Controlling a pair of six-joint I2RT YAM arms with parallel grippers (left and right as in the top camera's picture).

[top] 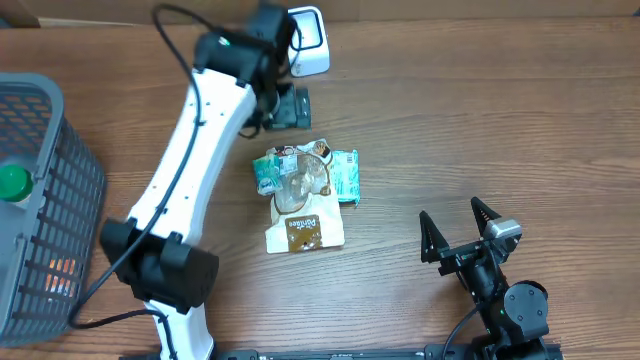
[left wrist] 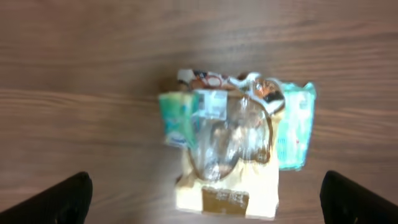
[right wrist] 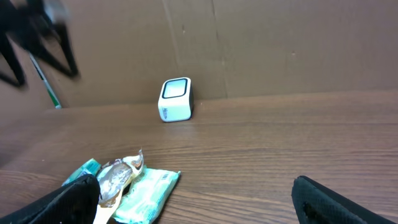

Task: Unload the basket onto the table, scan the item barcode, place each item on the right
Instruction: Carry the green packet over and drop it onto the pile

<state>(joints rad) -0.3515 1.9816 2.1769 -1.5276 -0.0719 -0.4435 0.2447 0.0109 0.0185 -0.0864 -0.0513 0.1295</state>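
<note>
Both pincers wide open and empty, packets lying loose on the table.

Finds the left pincer (left wrist: 206,200) spread to full width with nothing between the fingers, hanging above the heap of snack packets (top: 305,195) in the middle of the table (top: 500,120). Finds the right pincer (top: 451,214) equally wide and empty, well apart at the near right. Places the white scanner (top: 310,42) beyond the heap at the far edge, and the basket (top: 40,200) at the left. Looks light, soft and crinkly, probably slick film, with 2 or 3 packets overlapping, so likely to slide or lift together. Suggests pinching a free flat edge of 1 packet, such as the cream end of the clear-windowed packet (left wrist: 227,149), not the puffy middle. Cannot tell where the barcode sits.
</note>
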